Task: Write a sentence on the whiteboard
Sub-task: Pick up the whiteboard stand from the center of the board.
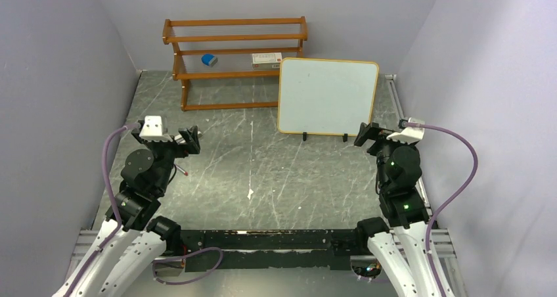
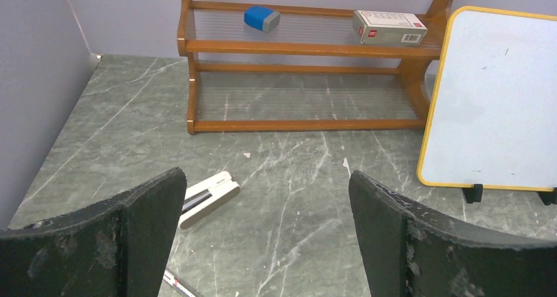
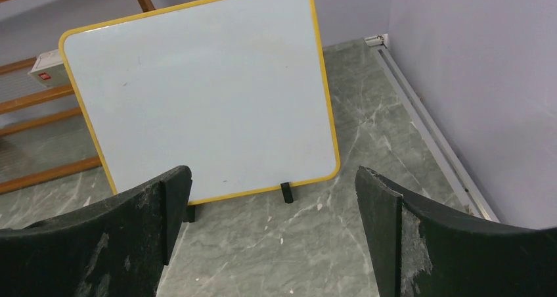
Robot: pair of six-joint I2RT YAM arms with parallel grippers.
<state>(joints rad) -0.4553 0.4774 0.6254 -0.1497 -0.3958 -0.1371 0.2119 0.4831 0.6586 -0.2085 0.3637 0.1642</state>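
The dark marbled counter (image 1: 263,179) carries a wooden rack (image 2: 302,47) well ahead of the left end effector (image 2: 266,175). A blue eraser (image 2: 261,18) and a white box (image 2: 389,27) lie on the shelf above the rack's lowest one. A whiteboard (image 3: 197,93) stands on two black feet straight ahead of the right end effector (image 3: 272,172). A flat white object (image 2: 210,198) lies just ahead of the left end effector, and a pen (image 2: 177,285) lies beneath it, nearer the arm.
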